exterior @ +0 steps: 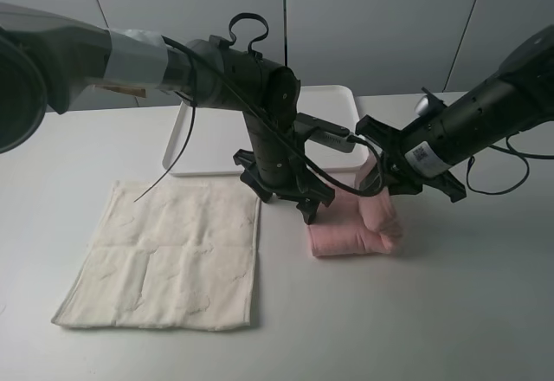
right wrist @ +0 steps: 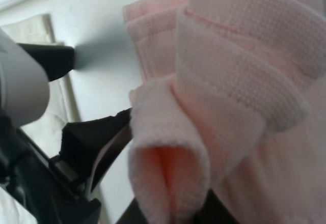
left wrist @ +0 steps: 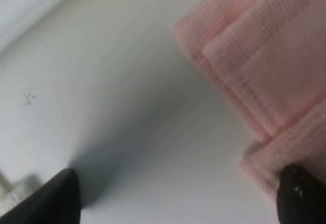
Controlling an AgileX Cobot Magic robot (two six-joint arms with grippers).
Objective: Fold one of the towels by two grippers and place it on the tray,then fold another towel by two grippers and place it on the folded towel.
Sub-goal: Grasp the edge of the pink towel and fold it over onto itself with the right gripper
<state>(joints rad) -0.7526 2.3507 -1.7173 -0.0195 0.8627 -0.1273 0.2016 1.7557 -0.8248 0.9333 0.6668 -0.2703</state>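
The pink towel [exterior: 351, 232] lies folded into a thick bundle on the table, in front of the white tray [exterior: 208, 143]. My right gripper [exterior: 387, 180] is shut on the bundle's right end, lifting a bunched fold of pink towel [right wrist: 219, 96]. My left gripper [exterior: 308, 210] hangs low at the bundle's left edge. In the left wrist view it [left wrist: 178, 198] is open, nothing between its fingers, and one fingertip [left wrist: 301, 193] touches the pink towel [left wrist: 265, 66]. The cream-white towel [exterior: 169, 255] lies flat and unfolded at the front left.
The tray holds nothing in its visible part; my left arm covers its middle. Bare table [exterior: 450, 312] spreads to the right and front of the pink bundle. The cream towel's edge [right wrist: 46, 81] lies just to the left of my left gripper.
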